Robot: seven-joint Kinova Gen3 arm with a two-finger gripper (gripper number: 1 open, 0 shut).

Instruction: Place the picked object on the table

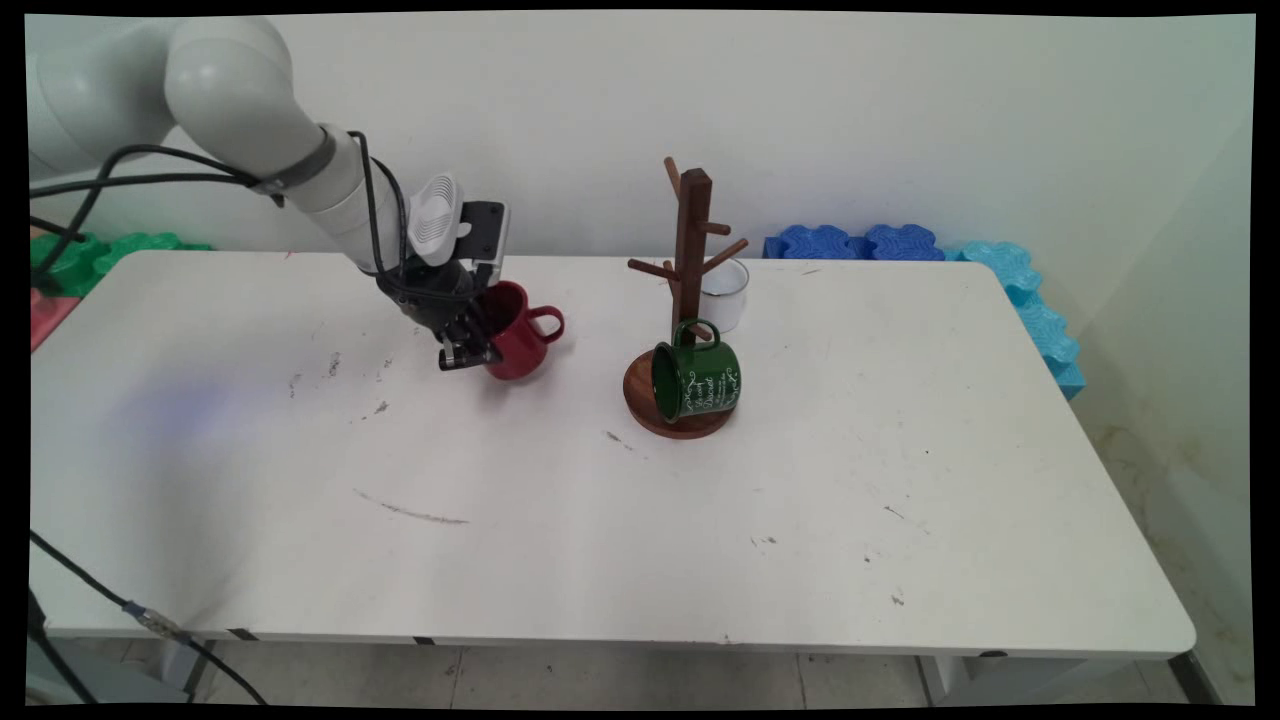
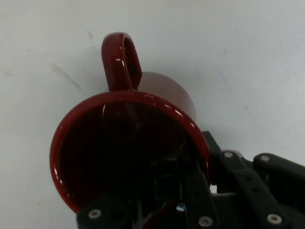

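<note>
The gripper (image 1: pixel 468 350) is clamped on the rim of a tilted red mug (image 1: pixel 515 340), one finger inside, lowering it onto the desk (image 1: pixel 600 520) beside the mug stand (image 1: pixel 688 300)

white rounded arm (image 1: pixel 250 110), black cables (image 1: pixel 130 170), black screwed gripper (image 1: pixel 468 345).

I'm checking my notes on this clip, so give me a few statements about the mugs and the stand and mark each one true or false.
1. The gripper grips the red mug by its rim, one finger inside. True.
2. The green mug stands upright on the table. False: it hangs tilted from a low peg of the wooden mug tree, over the base.
3. A white cup sits behind the mug tree. True.
4. The red mug's handle points toward the arm. False: it points away, toward the mug tree.
</note>
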